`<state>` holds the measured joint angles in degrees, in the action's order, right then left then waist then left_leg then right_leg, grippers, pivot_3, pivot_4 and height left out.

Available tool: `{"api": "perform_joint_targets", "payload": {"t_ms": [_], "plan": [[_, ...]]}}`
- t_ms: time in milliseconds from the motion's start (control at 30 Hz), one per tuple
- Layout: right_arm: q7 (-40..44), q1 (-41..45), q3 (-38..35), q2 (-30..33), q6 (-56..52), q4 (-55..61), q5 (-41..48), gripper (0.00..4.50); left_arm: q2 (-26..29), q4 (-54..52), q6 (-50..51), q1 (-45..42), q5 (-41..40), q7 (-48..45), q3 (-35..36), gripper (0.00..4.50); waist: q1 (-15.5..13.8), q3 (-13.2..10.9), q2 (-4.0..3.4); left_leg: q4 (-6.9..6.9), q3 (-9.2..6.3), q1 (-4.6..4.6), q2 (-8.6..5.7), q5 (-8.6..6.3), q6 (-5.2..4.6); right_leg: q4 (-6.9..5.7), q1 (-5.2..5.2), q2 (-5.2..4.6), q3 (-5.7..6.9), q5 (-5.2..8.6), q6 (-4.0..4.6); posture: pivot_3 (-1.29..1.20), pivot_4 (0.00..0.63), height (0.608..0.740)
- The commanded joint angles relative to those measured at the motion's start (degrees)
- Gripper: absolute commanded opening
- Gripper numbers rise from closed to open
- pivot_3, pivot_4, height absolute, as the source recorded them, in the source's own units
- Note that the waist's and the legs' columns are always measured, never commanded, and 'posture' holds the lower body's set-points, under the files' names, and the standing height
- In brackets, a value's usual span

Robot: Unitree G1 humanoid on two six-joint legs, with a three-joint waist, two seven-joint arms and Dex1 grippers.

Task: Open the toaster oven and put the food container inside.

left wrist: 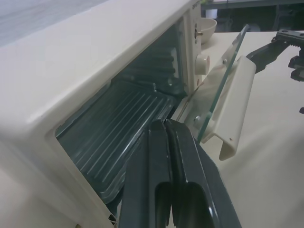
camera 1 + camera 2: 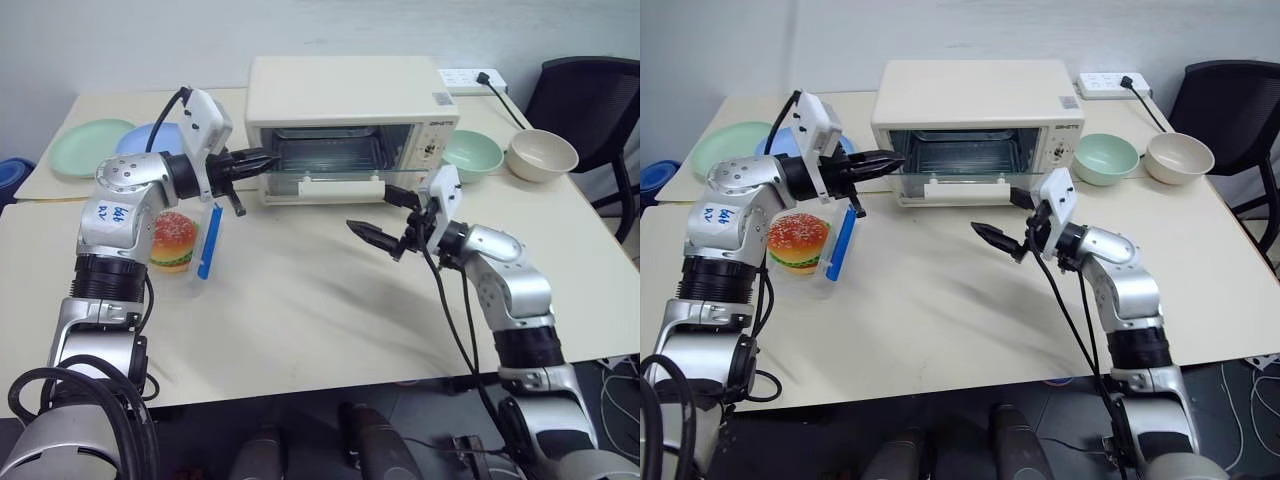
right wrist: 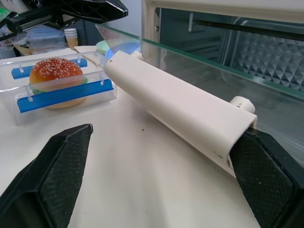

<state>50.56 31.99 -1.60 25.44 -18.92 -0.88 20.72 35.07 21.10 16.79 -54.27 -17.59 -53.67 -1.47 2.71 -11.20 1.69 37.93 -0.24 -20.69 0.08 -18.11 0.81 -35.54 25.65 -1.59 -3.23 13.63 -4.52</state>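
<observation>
Oven (image 2: 350,95) door (image 3: 199,61) hangs partly open. Left gripper (image 2: 262,160), pressed together, hides its corner; right gripper (image 2: 385,215) is spread below the handle (image 3: 180,118). Container (image 2: 805,245) partly behind the left arm.

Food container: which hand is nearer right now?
Left. The left hand hangs shut just above and behind the food container, at the toaster oven mouth. The right hand, open, sits farther across the table, by the door.

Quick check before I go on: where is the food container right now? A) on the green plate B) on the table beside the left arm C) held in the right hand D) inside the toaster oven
B: the food container, burger visible through it, sits on the table beside the left arm, while the toaster oven stands open with nothing on its tray.
</observation>
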Motion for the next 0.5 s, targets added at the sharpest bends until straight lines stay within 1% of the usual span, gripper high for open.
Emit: {"api": "perform_joint_targets", "payload": {"t_ms": [33,167,267,400,500], "plan": [[2.4,-6.8,-4.5,6.5,-4.1,9.7,3.8,4.50,1.0,-3.2,0.4,1.9,0.7,-1.5,0.1,0.06,-0.8,0.0,0.00,0.00,-0.02,-0.02,-0.02,-0.01,-0.01,0.02,0.00,0.00,0.01,0.01,-0.02,0.00,0.150,0.740],[7.1,-16.9,-8.5,14.1,-9.9,19.8,10.8,4.50,1.7,-5.7,1.6,4.6,0.9,-2.1,0.2,0.06,-1.2,0.0,0.00,0.04,-0.02,-0.12,-0.09,-0.03,-0.06,0.11,-0.01,0.02,0.00,0.03,-0.09,0.00,0.150,0.740],[9.0,-21.9,-11.9,18.4,-14.1,25.5,16.4,4.50,2.0,-7.2,2.5,7.0,1.4,-2.2,0.1,0.06,-1.0,0.0,0.02,0.16,-0.04,-0.19,-0.09,-0.03,-0.08,0.13,-0.01,0.03,-0.01,-0.01,-0.17,0.00,0.150,0.740],[8.6,-23.0,-15.3,20.8,-17.9,28.9,22.6,4.50,1.4,-8.6,3.5,9.6,2.1,-1.4,-0.2,0.06,-1.0,0.0,0.04,0.17,0.06,0.12,-0.14,-0.01,-0.11,0.22,-0.21,0.12,-0.10,-0.01,-0.20,0.00,0.150,0.740],[6.3,-20.1,-17.0,21.1,-20.4,30.2,27.3,4.50,-0.5,-8.1,3.3,11.6,4.5,0.3,-2.4,0.06,-1.0,0.0,0.04,0.17,0.05,0.14,-0.15,0.00,-0.12,0.19,-0.22,0.20,-0.09,0.00,-0.19,0.00,0.150,0.740]]}}
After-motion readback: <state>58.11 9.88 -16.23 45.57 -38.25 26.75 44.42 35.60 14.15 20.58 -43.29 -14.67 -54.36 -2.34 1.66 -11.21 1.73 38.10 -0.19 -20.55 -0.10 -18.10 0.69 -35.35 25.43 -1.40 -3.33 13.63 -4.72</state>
